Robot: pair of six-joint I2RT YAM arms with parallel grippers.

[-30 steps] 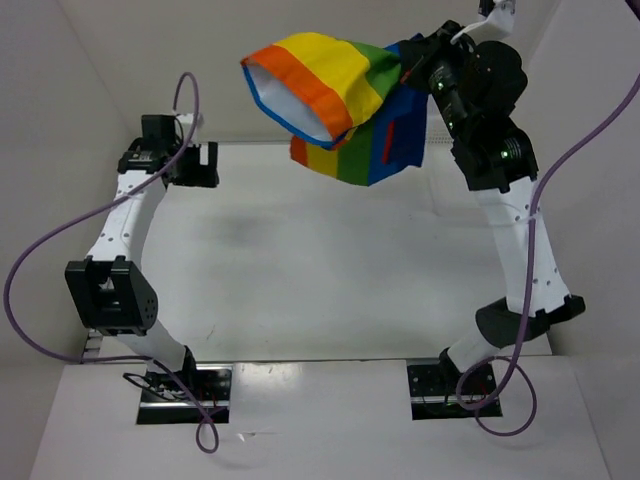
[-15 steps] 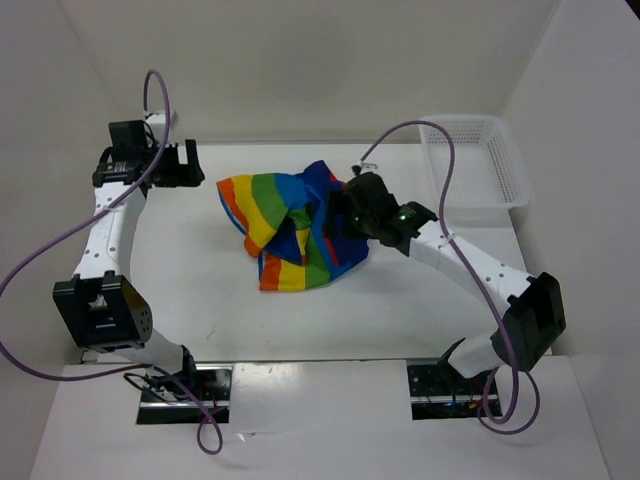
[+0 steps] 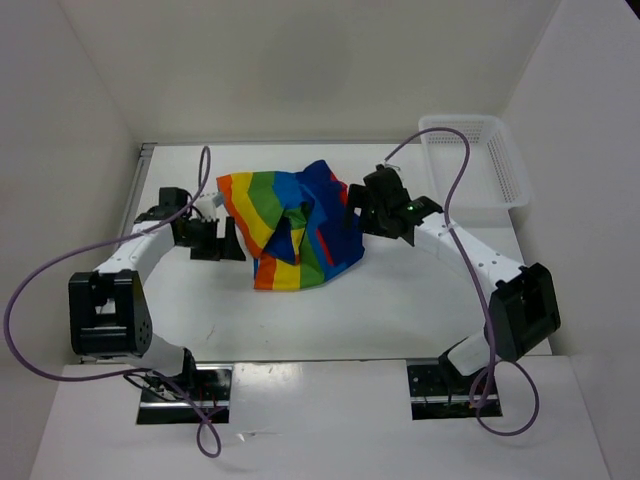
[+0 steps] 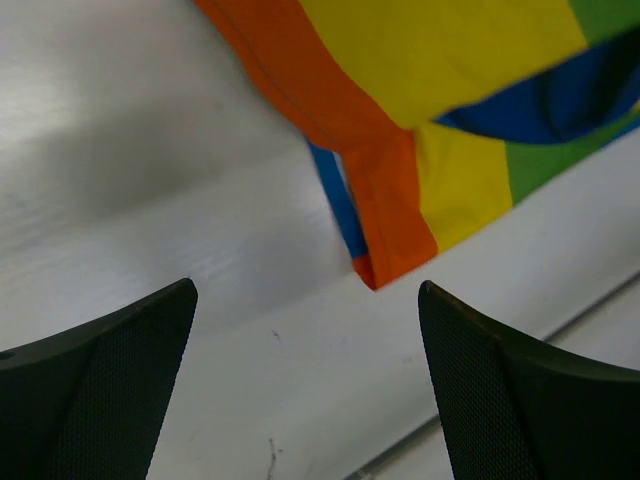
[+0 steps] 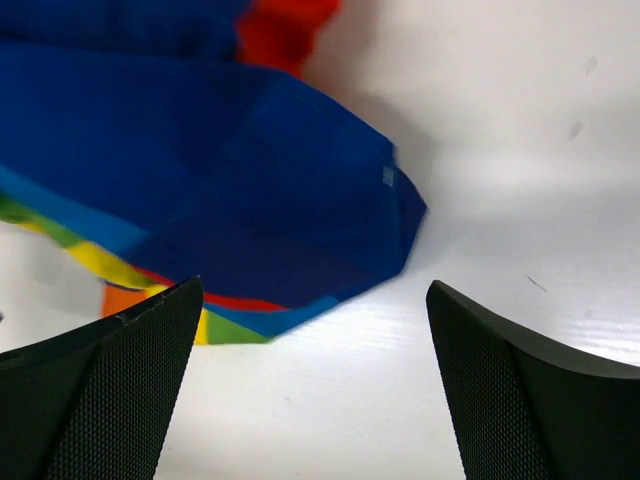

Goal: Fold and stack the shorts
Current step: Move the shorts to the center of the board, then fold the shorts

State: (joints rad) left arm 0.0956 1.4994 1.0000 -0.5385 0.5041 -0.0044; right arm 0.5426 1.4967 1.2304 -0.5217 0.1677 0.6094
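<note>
Finds the shorts point(image 3: 295, 228) crumpled and unheld between two sets of wide-apart jaws, orange hem point(image 4: 385, 215) just ahead of the left gripper point(image 4: 307, 290), blue corner point(image 5: 390, 215) just ahead of the right gripper point(image 5: 315, 285); probably soft, light and floppy, best pinched at those edges.

We see a white worktop point(image 3: 420, 300) boxed in by plain white walls point(image 3: 300, 70), with a white mesh basket point(image 3: 506, 163) at its far right.
</note>
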